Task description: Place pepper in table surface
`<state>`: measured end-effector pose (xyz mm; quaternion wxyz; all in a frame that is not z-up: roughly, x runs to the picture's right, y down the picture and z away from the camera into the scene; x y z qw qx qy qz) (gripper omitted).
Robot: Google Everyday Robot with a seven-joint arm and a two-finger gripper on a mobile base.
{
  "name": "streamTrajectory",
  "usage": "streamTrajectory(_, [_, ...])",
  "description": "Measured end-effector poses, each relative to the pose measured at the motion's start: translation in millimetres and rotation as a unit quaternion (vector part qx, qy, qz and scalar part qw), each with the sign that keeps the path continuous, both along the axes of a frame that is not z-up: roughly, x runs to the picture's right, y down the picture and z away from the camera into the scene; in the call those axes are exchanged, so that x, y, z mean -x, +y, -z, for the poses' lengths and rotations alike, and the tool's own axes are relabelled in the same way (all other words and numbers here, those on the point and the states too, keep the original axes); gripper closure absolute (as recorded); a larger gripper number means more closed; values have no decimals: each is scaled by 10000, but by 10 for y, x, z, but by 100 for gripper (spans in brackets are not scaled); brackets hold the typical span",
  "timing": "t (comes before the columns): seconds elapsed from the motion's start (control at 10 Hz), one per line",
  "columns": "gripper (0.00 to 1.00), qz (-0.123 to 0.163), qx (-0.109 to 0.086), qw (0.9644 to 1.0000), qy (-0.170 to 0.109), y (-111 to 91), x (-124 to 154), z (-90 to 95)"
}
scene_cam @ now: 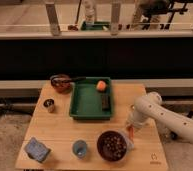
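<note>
Tool [130,132] low at lower right of frame, closing on the pepper [131,133], just right of the dark bowl [113,145], above the surface [65,130]. Pepper looks light, slim, slick-skinned; mid-body grip suits it.

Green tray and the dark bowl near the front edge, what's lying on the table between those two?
In the camera view, only bare table surface lies between the green tray and the dark bowl. The gripper closing on the pepper sits off to the bowl's right.
</note>
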<state>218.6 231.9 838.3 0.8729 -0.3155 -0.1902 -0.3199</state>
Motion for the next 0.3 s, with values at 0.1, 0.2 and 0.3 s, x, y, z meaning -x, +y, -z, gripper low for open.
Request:
streamTrajectory(0.1, [76,14,125,9999,18,17,-6,-18])
streamTrajectory(0.2, [87,7,205,9998,19,17,-5,-34])
streamTrajectory(0.3, [96,10,206,9998,20,11,-6,-32])
